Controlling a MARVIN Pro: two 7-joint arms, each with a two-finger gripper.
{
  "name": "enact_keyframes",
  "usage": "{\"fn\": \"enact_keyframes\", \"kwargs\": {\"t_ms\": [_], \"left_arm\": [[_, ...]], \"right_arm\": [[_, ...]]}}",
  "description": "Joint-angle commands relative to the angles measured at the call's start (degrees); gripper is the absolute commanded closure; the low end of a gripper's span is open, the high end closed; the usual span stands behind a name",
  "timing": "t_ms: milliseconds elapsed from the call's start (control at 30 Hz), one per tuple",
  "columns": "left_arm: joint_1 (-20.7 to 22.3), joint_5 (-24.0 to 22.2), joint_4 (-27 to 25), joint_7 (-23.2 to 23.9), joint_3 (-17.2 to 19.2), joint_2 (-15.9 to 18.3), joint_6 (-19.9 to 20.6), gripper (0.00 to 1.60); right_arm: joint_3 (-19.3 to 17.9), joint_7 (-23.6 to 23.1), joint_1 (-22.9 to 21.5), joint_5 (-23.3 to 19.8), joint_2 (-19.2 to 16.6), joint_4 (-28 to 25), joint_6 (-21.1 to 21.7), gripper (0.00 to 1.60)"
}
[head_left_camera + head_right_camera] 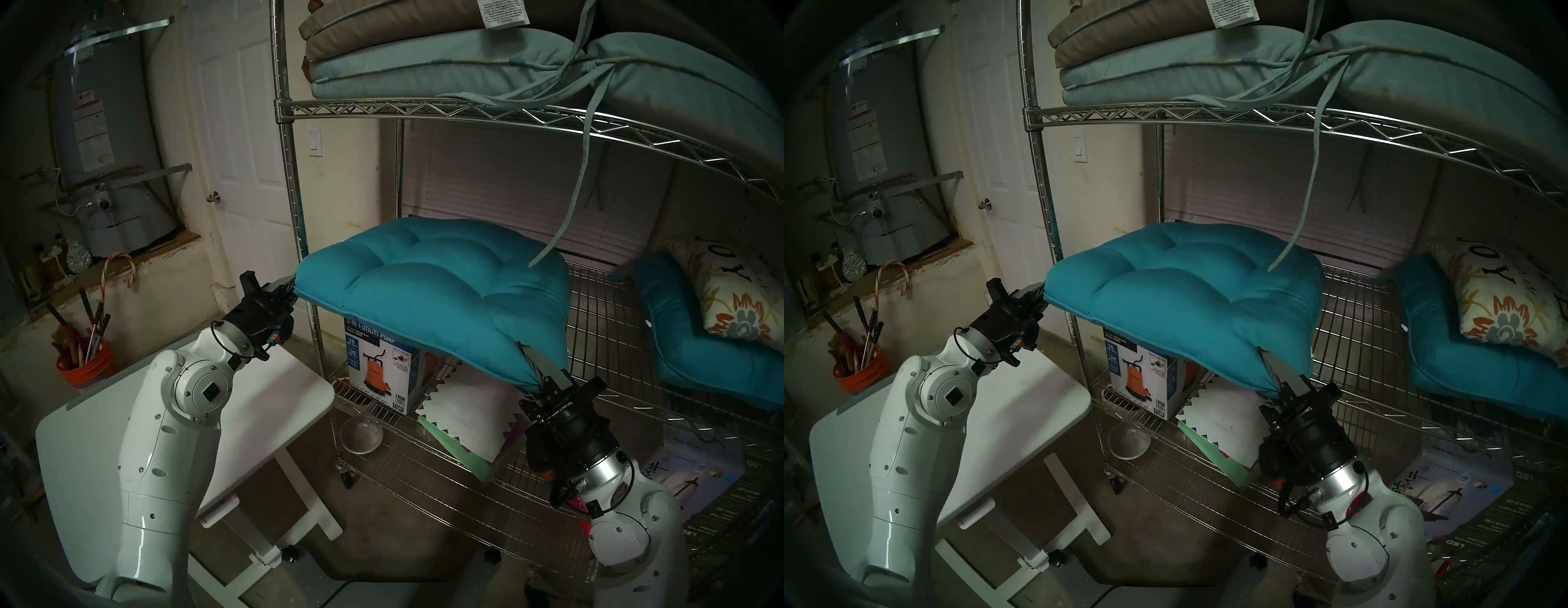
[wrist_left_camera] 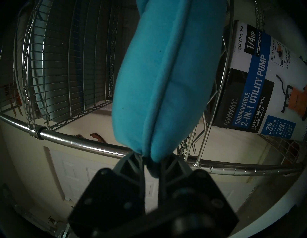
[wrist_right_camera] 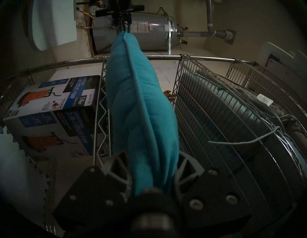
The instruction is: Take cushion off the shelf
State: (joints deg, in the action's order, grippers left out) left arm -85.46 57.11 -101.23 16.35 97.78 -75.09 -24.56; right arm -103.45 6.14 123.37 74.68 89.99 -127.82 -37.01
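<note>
Dim, bluish fisheye views, dark rims.

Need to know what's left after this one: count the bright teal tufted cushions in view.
2. One cushion is clamped at its two near corners by both grippers' jaws; a second teal cushion lies on the shelf at right, under the floral pillow.

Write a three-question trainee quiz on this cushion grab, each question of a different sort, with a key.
1. True or false: both claws are shut on the teal cushion.
2. Multiple choice: the left claw grips the cushion at A) its corner nearest the shelf's front left post, B) its tufted middle, C) a tie strap.
3. Fill in: the box under the cushion is printed "2-IN-1 UTILITY ____".

Key:
1. True; the right claw pinches the near right corner, the left claw the near left one.
2. A.
3. PUMP.
</note>
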Motion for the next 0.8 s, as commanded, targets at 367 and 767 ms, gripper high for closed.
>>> {"fn": "enact_keyframes", "kwargs": {"t_ms": [367,767], "left_arm": [[-5.01,-2.03,-6.45,-0.62,1.50,-2.67,0.54,1.60],[-11.01,-2.54,-13.43,-0.28,2.58,-4.96,1.88,1.60]], "right_arm": [[3.13,1.74,1.06,-0.34,2.74,-2.09,0.30,1.60],[1.61,1.04,-3.47,-3.65,1.91,1.32,0.06,1.60]]}}
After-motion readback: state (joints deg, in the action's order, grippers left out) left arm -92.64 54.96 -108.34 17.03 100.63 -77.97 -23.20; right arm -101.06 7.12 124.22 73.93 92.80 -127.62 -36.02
